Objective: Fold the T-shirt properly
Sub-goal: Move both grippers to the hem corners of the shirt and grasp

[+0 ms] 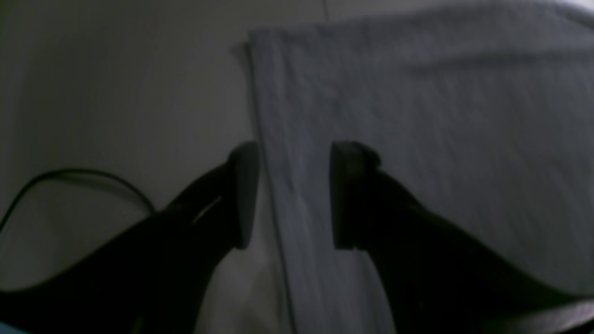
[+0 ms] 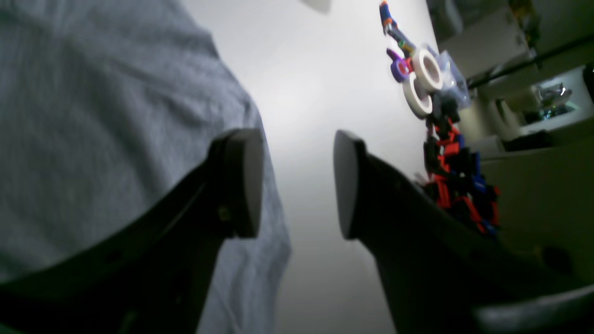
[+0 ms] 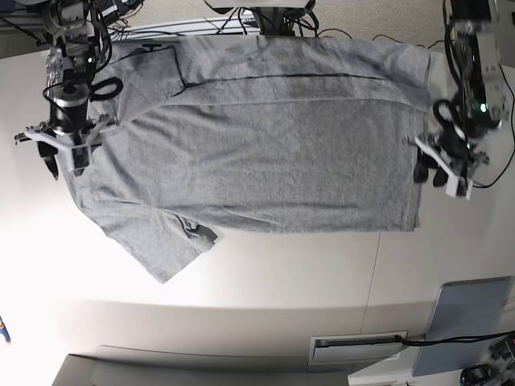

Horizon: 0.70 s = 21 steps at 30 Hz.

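T-shirt: heather-grey, short-sleeved, spread across the white table with its length running side to side in the base view; plain side up, no lettering visible. One lengthwise fold appears laid along the far edge, where a doubled band of cloth runs under a dark seam line; the near sleeve juts toward the camera, unfolded, with a small turned-up corner beside it. Left gripper: at the shirt's straight edge on the base view's right; in its wrist view the jaws stand apart over that edge, one pad off the cloth above the table, the other above the fabric, nothing pinched. Right gripper: at the opposite end, near the far sleeve and shoulder; jaws spread, one pad over the fabric edge, one over bare table, holding nothing. Progress, as a judgement: early, with one long fold placed at most; the near sleeve and side remain to be folded in, then the crosswise folds. Surroundings: cables behind the table's far edge; a heap of coloured plastic parts and tape rolls past the table in the right wrist view; a grey panel at the near right.
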{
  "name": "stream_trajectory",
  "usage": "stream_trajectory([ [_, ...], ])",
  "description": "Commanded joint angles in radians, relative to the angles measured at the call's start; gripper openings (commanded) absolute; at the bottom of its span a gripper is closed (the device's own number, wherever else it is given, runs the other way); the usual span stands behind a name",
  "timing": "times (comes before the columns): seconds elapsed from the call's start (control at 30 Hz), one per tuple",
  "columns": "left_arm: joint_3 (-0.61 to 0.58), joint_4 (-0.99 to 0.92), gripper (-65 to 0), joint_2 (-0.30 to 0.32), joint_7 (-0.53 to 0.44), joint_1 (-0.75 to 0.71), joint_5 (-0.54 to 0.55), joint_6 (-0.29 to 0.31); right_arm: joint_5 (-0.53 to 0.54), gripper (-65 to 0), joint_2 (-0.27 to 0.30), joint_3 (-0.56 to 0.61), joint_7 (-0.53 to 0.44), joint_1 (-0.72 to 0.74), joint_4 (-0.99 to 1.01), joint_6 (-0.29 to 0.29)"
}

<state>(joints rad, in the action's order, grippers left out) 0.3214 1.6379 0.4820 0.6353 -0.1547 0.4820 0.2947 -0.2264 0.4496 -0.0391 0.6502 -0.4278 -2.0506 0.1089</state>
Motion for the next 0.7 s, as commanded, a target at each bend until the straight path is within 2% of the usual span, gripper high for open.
stream_trajectory([
  [0.0,0.007,-0.024,-38.5,0.019,-0.021,0.048,0.019,-0.006,0.007,-39.6,0.012,-0.009,-0.020,0.017,-0.018,0.012],
  [0.13,-0.005,-0.181,-38.6,0.017,-0.006,0.184,0.049,0.053,0.075,-39.6,0.013,-0.009,-0.005,0.055,-0.016,0.010],
  [0.33,-0.132,-0.358,-38.6,0.016,0.001,0.346,0.047,0.053,0.080,-39.6,0.012,-0.009,0.014,0.081,-0.016,0.000],
  [0.5,-0.241,-0.524,-38.5,0.016,0.000,0.468,0.042,-0.015,0.079,-39.6,0.012,-0.009,0.041,0.081,-0.016,0.000],
  [0.67,-0.270,-0.683,-38.5,0.010,0.000,0.560,0.042,-0.014,0.079,-39.6,0.012,-0.009,0.042,0.081,-0.016,0.000],
])
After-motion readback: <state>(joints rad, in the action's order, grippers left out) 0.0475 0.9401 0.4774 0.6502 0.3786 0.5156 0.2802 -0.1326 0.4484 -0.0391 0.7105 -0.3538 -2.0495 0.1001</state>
